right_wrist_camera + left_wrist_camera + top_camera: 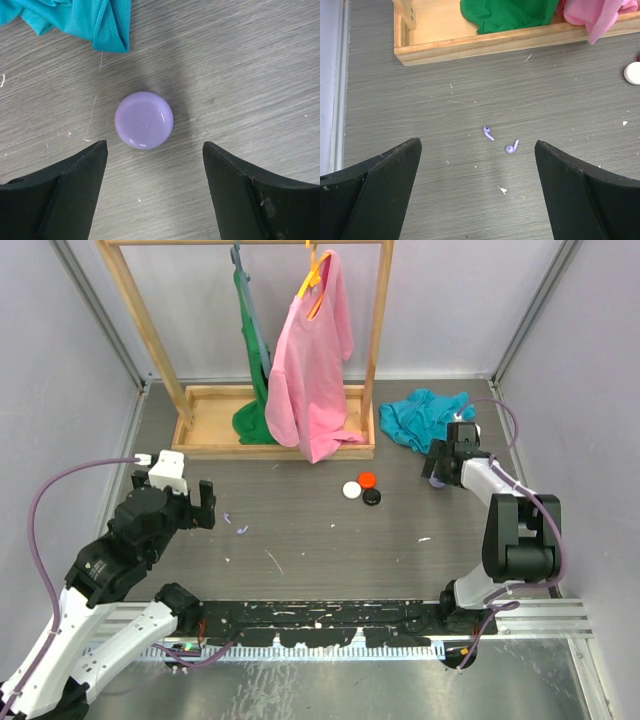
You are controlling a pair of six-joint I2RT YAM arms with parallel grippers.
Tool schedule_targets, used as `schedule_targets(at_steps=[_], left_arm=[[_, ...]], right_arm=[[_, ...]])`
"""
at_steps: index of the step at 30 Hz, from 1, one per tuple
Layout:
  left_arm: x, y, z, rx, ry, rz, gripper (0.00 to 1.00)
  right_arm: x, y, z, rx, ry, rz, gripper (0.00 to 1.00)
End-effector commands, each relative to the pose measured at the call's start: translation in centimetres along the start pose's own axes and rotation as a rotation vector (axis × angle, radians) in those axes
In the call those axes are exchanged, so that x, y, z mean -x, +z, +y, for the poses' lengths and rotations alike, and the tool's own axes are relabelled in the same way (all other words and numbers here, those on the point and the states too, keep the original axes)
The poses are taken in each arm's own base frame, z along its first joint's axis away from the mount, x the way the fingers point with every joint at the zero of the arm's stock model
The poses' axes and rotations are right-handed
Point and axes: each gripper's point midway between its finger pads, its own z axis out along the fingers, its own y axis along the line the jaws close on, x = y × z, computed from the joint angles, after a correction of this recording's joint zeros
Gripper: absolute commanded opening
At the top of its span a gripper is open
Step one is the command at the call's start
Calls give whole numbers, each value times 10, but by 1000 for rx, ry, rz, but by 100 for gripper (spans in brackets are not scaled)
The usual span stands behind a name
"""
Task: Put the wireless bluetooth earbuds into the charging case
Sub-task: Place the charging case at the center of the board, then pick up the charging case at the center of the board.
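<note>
Black fingers [380, 195] of the left jaws fill the bottom corners of the left wrist view, spread as wide as they go and holding nothing. Between them lie the 2 lilac earbuds, the farther bud [488, 133] and the nearer bud [511, 146], close together but not touching. They rest on the table [560, 100] toward its left edge, short of the wooden rack base [485, 45]. That wide stance looks meant to come down around 1 bud without knocking the other.

The right jaws are open and empty as well. They hang over the lilac charging case [144, 120], which sits between their fingers [65, 195] with a gap on each side. The case lies near the table's right edge, just beside a teal cloth [75, 20]. Only its smooth domed top shows, so it looks shut and probably needs opening first.

A red case [367, 480], a white case [351, 490] and a black case [372, 497] cluster near the table's middle. Buds and lilac case are well apart, so 1 must cross to the other.
</note>
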Motion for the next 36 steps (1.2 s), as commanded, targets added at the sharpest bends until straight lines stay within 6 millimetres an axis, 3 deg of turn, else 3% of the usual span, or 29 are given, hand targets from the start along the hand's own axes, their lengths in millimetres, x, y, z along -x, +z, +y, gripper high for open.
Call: schedule_targets(at_steps=[1,10,19,23,28,32,36], left_arm=[[11,-2,3,8,-20,-53,98],[10,-1,2,3,-30,-51,98],[10,6,-5,-57,-76,-31,98],[12,7,-10,-82,-83,-23,98],[15,6,-24,-153,-119,-5,98],[13,8,-42,-233,-149,40,98],[9,12,-52,-270,-182,76,99]], right_arm=[[32,10,7,11,1,-73,82],[16,40,6,2,-23,-17,76],[9,38,10,31,-23,-17,60],[7,23,23,105,-1,-32,54],[8,-4,55,219,-36,-60,53],[7,-34,89,305,-130,-103,53],[-1,-73,135,471,-249,-132,51]])
